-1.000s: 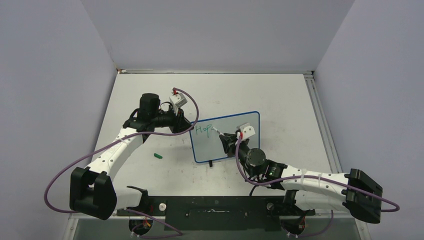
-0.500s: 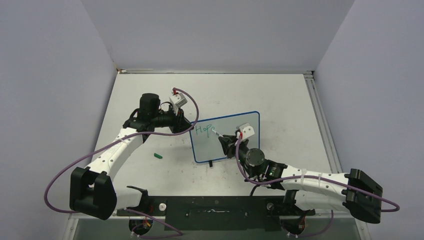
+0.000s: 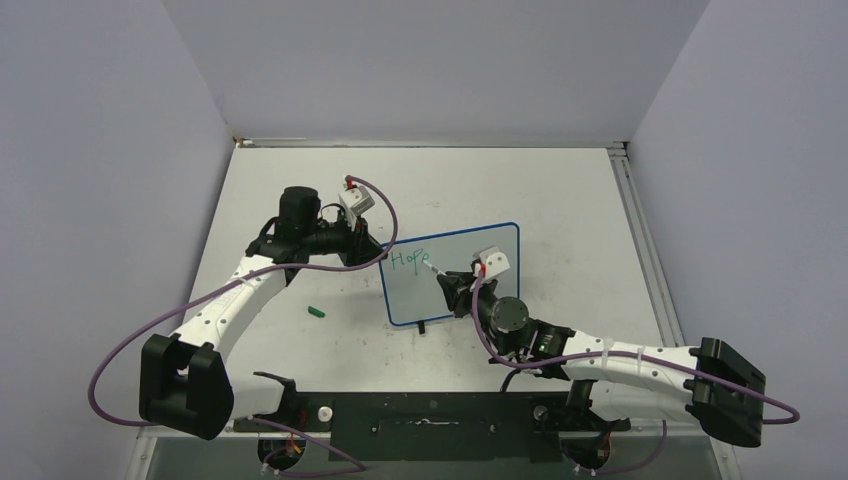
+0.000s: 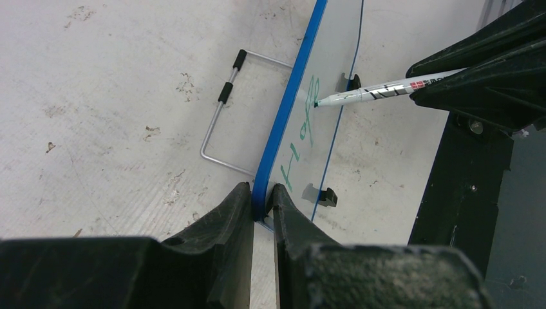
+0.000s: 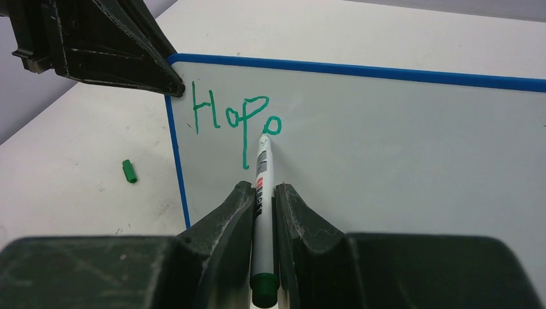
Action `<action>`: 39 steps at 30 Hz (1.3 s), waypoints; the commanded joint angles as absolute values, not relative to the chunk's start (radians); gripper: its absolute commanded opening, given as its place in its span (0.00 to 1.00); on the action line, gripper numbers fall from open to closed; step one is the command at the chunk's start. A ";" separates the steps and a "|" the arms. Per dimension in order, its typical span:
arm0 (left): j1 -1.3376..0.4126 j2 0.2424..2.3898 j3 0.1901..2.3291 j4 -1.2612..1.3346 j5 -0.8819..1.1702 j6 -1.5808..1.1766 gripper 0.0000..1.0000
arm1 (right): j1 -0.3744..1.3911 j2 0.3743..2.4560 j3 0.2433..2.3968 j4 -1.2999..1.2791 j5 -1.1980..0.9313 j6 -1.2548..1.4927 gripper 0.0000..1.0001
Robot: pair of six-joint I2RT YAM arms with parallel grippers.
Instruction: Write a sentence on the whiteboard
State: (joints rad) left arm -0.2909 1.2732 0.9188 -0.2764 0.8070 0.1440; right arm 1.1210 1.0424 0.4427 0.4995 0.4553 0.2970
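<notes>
Desk [image 3: 560, 190]: pale, fills centre of top view.
Whiteboard [image 3: 455, 248]: upright, frame centre, blue rim.
Left pincer [image 4: 262, 191]: clamped on whiteboard's left edge.
Right pincer [image 5: 263, 190]: clamped on marker [image 5: 262, 161], tip against whiteboard.
Sentence [image 5: 226, 118]: green "Hop" plus small loop, whiteboard's upper left.
Cap [image 5: 129, 171]: green, on desk, left of whiteboard.
</notes>
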 commanded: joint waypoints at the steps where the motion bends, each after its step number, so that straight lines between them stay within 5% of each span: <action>1: -0.291 1.282 0.920 -0.324 0.782 0.185 0.00 | 1.120 1.027 0.425 0.443 0.501 0.302 0.05; 39: -0.291 1.275 0.917 -0.327 0.780 0.186 0.00 | 1.112 0.867 0.429 0.459 0.634 0.124 0.05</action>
State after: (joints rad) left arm -0.2909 1.2728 0.9188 -0.2768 0.8124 0.1436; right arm 1.1202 0.8589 0.4252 0.3855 0.6033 0.1726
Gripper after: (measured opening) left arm 0.121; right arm 0.152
